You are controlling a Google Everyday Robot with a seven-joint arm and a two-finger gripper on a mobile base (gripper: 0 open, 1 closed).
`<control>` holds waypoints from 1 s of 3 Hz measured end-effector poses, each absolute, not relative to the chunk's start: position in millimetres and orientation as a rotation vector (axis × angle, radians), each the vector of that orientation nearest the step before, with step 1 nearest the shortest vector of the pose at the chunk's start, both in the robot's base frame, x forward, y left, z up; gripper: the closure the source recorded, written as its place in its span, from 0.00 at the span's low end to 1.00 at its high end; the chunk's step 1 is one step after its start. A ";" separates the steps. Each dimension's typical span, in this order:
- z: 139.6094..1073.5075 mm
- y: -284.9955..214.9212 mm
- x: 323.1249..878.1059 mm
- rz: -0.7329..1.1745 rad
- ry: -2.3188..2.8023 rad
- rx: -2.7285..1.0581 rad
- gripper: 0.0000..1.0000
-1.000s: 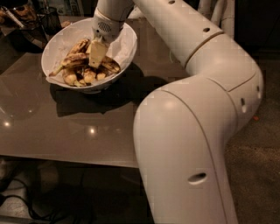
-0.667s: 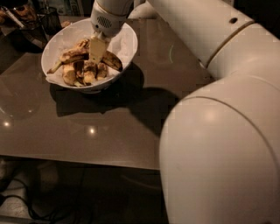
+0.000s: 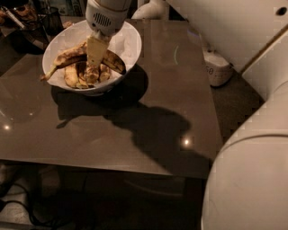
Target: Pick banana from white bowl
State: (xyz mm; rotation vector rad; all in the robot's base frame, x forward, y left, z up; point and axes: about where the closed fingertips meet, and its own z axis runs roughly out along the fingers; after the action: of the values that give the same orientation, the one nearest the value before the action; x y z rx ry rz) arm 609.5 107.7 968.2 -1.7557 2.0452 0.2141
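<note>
The white bowl (image 3: 128, 42) stands at the table's far left and holds several bananas. The banana (image 3: 67, 57), long and mottled dark brown, is held up across the bowl by my gripper with its thin stem poking over the left rim. My gripper (image 3: 94, 56) reaches down at a slant over the bowl from above and grips the long banana just right of its middle. Its tip hides part of the fruit. Shorter bananas (image 3: 75, 76) lie under and in front of it.
The brown table (image 3: 148, 117) runs to a front edge low in view and a right edge near a white device (image 3: 218, 67) on the floor. Dark objects (image 3: 27, 13) stand at the back left. My arm's white body (image 3: 252, 179) fills the lower right.
My gripper has risen a little, lifting the long banana. The arm's big white body has swung from the middle of the view to the right edge, uncovering the table.
</note>
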 end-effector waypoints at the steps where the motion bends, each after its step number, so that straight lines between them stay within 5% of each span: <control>1: 974.5 102.8 599.1 0.195 2.069 -1.767 1.00; 3: 968.0 59.2 514.3 0.311 2.197 -1.675 1.00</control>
State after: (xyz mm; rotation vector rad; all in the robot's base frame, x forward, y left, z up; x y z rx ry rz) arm 514.3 59.2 968.0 -1.6750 2.1975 0.3112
